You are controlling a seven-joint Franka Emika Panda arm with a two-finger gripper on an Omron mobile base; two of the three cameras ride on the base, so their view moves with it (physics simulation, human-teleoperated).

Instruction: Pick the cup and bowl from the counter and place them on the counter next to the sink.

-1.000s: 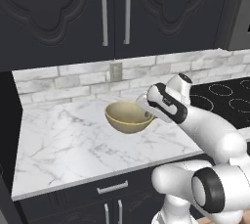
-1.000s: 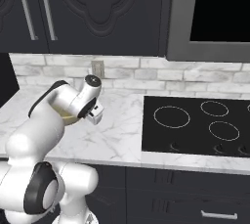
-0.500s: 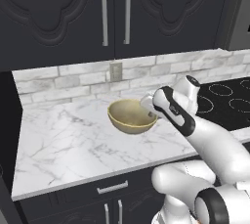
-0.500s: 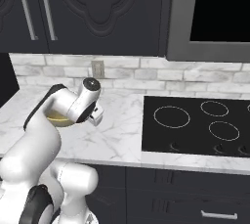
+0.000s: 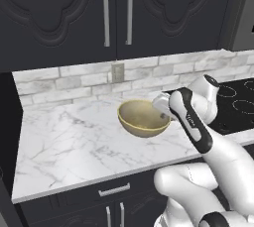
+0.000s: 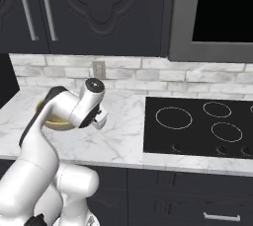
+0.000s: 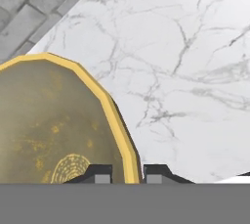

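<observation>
My gripper is shut on the right rim of the round tan-gold bowl, which stays upright over the white marble counter. Looking along the hand, one dark fingertip sits inside the bowl and the other outside it, with the yellow rim pinched between them at the gripper. From the right base camera, the arm hides most of the bowl, and the gripper hangs beside it. The cup and the sink are out of view.
A black glass cooktop with ring marks lies to the right of the bowl, set into the counter. Behind runs a grey brick backsplash with an outlet, under dark upper cabinets. The counter's front edge is close to the base.
The gripper has moved to the right toward the cooktop, and the bowl has travelled with it by a short way. The jaws kept the same grip.
</observation>
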